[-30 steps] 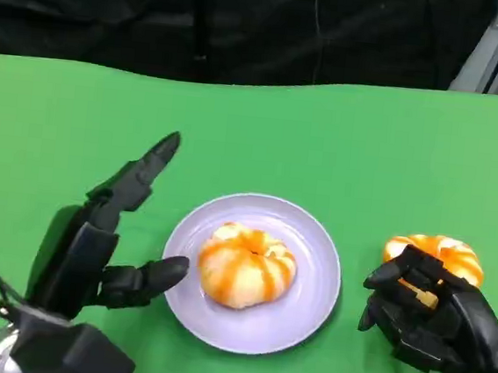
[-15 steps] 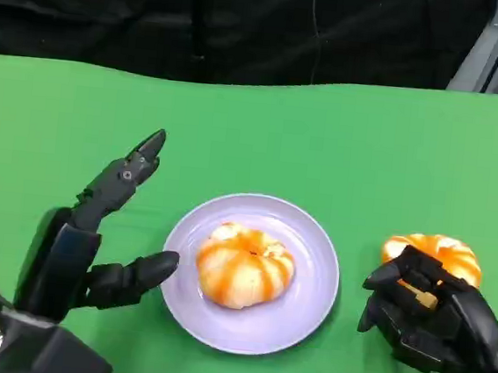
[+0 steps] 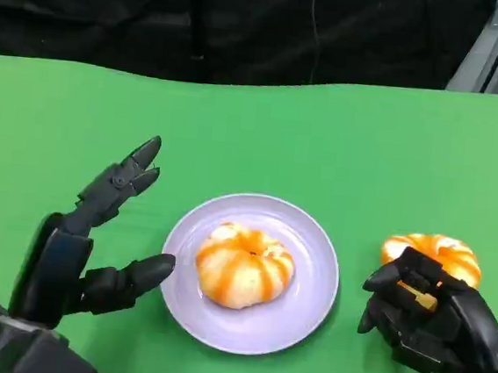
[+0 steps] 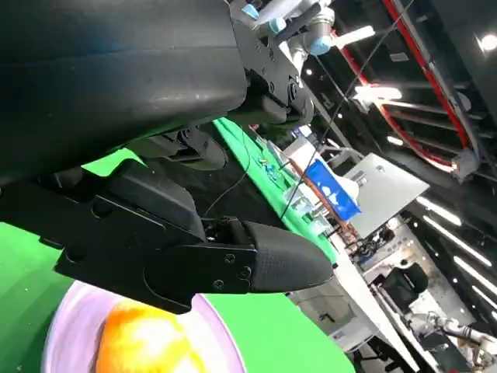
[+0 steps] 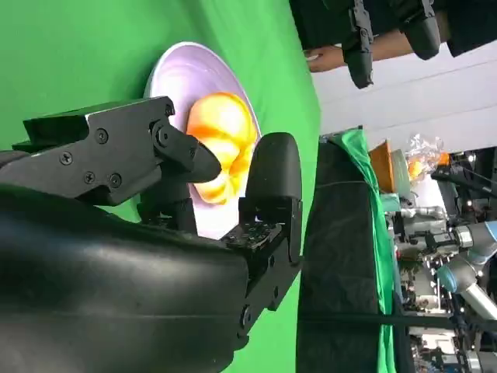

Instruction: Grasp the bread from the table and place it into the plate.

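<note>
While the right hand (image 3: 434, 323) stayed curled over the near side of a bread (image 3: 434, 255) on the green table (image 3: 325, 132), not gripping it, the left hand (image 3: 94, 238) hung released, fingers spread, holding nothing, drawn back slightly from the plate (image 3: 315, 277) vs. 1 s ago. A second bread (image 3: 244, 265) sat in the plate's middle, unmoved.

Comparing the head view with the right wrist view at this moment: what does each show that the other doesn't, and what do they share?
Head view alone: a second bread on the green table under the right hand. Right wrist view alone: a person's hand at the table's far edge and lab equipment beyond. Both: the plate with a bread on it, and the left hand.
</note>
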`<state>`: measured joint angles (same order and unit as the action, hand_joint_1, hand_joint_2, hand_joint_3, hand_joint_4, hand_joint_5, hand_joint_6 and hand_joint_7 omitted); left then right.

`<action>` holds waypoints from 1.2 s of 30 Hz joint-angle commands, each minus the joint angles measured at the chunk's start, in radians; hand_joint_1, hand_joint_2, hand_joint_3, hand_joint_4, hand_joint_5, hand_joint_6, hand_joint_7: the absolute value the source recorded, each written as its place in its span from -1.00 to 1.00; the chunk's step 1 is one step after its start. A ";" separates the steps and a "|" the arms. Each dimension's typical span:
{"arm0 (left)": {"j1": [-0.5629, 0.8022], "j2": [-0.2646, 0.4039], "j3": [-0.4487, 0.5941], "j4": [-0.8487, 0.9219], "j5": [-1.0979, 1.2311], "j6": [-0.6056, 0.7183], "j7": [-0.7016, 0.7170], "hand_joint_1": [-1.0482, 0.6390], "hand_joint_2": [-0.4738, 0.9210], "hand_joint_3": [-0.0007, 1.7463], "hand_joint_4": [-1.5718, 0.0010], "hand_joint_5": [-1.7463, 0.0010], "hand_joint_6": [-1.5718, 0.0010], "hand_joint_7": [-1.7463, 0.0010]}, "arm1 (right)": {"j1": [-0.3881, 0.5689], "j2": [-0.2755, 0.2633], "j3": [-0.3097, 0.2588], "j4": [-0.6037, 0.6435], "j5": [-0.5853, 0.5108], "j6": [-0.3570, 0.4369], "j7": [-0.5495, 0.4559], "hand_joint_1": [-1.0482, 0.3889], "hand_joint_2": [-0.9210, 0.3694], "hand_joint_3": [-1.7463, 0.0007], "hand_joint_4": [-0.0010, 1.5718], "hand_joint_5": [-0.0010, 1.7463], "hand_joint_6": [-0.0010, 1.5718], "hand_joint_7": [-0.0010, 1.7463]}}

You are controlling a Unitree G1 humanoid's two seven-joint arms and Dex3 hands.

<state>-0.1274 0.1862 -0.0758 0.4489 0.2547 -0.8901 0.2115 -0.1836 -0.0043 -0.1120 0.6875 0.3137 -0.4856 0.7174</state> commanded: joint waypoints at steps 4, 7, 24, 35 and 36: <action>0.070 0.002 0.020 0.022 -0.128 -0.053 -0.090 -0.69 1.00 -0.56 0.25 0.98 0.57 0.99 | -0.004 -0.021 -0.015 0.009 0.007 -0.009 0.003 0.56 -0.86 0.18 -0.42 0.98 -0.35 0.49; 0.117 0.000 0.025 0.021 -0.203 -0.069 -0.142 -0.56 1.00 -0.61 0.23 0.98 0.54 0.98 | -0.003 -0.022 -0.015 0.007 0.010 -0.007 0.007 0.56 -0.86 0.19 -0.42 0.98 -0.35 0.48; 0.130 -0.051 0.088 0.084 -0.363 -0.093 -0.301 -0.28 1.00 -0.68 0.19 0.98 0.47 0.98 | -0.009 -0.028 -0.023 0.019 0.005 -0.017 0.009 0.52 -0.86 0.25 -0.40 0.94 -0.32 0.45; 0.150 -0.086 0.106 0.026 -0.560 0.012 -0.497 0.15 1.00 -0.65 0.00 0.95 -0.13 0.89 | -0.012 -0.027 -0.026 0.023 0.007 -0.018 0.013 0.52 -0.86 0.25 -0.39 0.95 -0.32 0.44; 0.150 -0.088 0.111 0.026 -0.559 0.013 -0.502 0.15 1.00 -0.64 -0.01 0.95 -0.15 0.89 | -0.012 -0.027 -0.027 0.023 0.006 -0.018 0.013 0.52 -0.86 0.25 -0.39 0.95 -0.31 0.44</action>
<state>0.0154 0.0940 0.0080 0.4847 -0.2895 -0.8845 -0.2729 -0.1860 -0.0138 -0.1276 0.7039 0.3153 -0.4895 0.7281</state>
